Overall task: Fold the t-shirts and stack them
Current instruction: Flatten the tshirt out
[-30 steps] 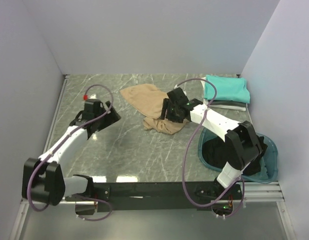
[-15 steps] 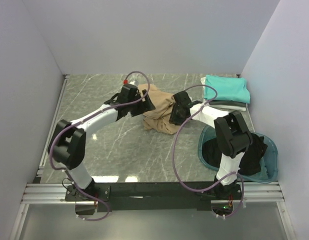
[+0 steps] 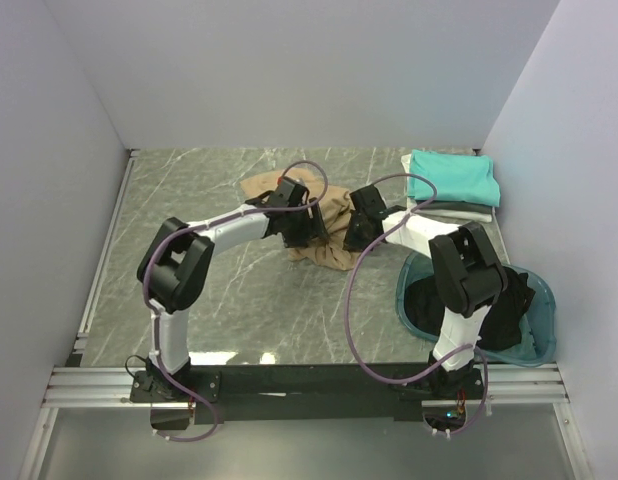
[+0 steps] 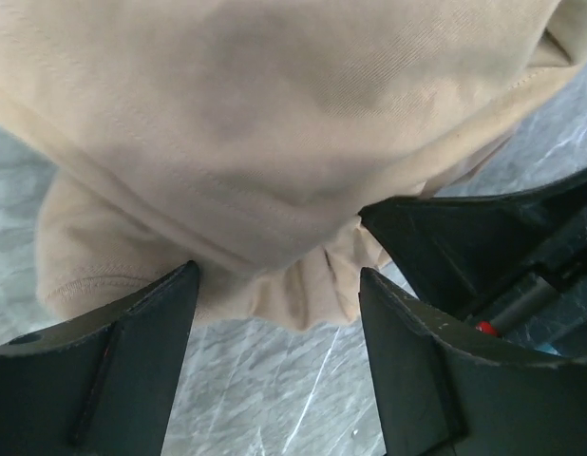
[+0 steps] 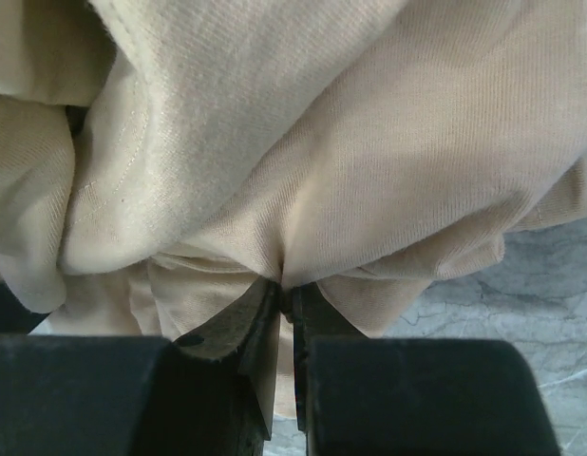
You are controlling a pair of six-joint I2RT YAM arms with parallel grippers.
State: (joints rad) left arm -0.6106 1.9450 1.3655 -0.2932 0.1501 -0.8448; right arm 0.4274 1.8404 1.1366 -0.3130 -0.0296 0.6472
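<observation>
Lying nearest: a round teal basin at the near right of the surface, with a black t-shirt bunched inside it.
Right hand: it reaches in from the right side to the middle of the surface. Its fingers are pressed almost together on a gathered fold of the tan t-shirt, and cloth is pinched in the thin slit between them.
Left hand: it comes in from the left and sits just beside the other hand, over the same heap. Its fingers stand wide apart. A hemmed edge of the tan cloth hangs into the gap between their tips, and nothing is clamped.
Place of the tan t-shirt: it lies crumpled on the middle of the marbled surface, under and between the two hands. One flatter part spreads toward the far left, and a rumpled lobe lies on the near side.
Folded stack: a teal t-shirt lies on top at the far right corner, with a grey layer and a white edge showing beneath it. The stack is apart from the tan heap and beyond the basin.
</observation>
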